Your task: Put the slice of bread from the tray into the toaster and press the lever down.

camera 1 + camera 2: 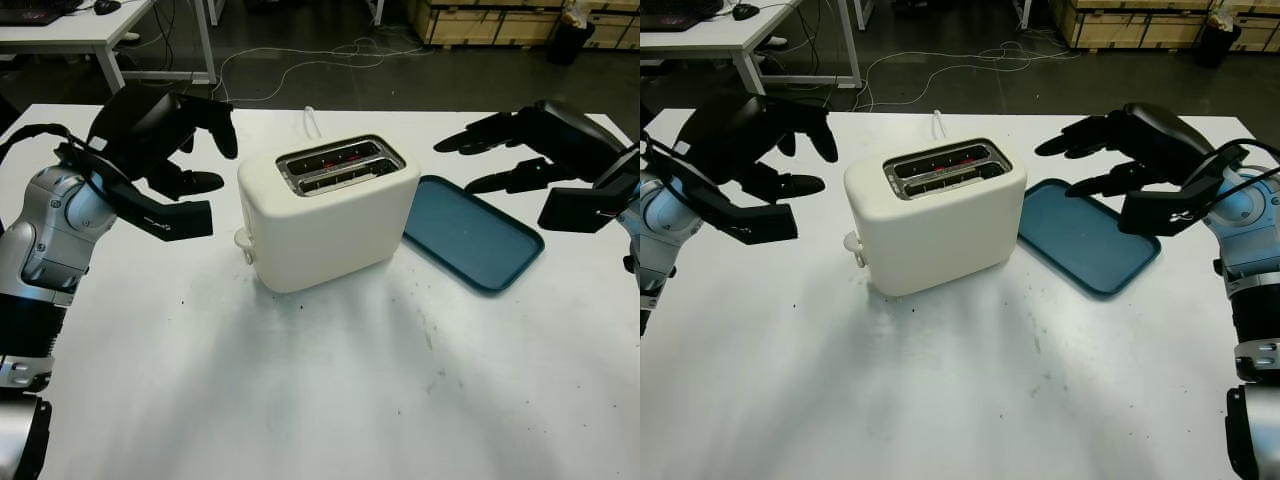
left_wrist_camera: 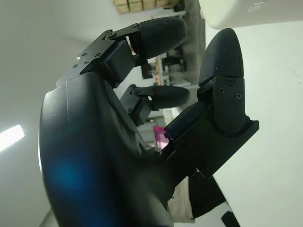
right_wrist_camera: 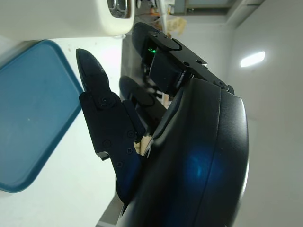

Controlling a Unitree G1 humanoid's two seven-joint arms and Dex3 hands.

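Observation:
A cream two-slot toaster (image 1: 325,210) stands mid-table, with a red glow in its slots (image 1: 338,165). Its lever knob (image 1: 243,240) sits low on the side facing left. The blue tray (image 1: 470,232) lies flat just right of the toaster, most of its bottom showing. My left hand (image 1: 210,175) hovers with curled fingers above the table to the left of the toaster, holding nothing. My right hand (image 1: 470,165) hovers open over the tray's far end, also holding nothing. The right wrist view shows the tray (image 3: 33,109) and a toaster corner (image 3: 57,16) beyond the fingers (image 3: 94,90).
The toaster's white cord (image 1: 312,120) runs off the table's far edge. Beyond it are a dark floor with cables (image 1: 300,60), another white table (image 1: 80,30) at the back left and wooden crates (image 1: 500,20) at the back right. White tabletop (image 1: 330,390) stretches in front of the toaster.

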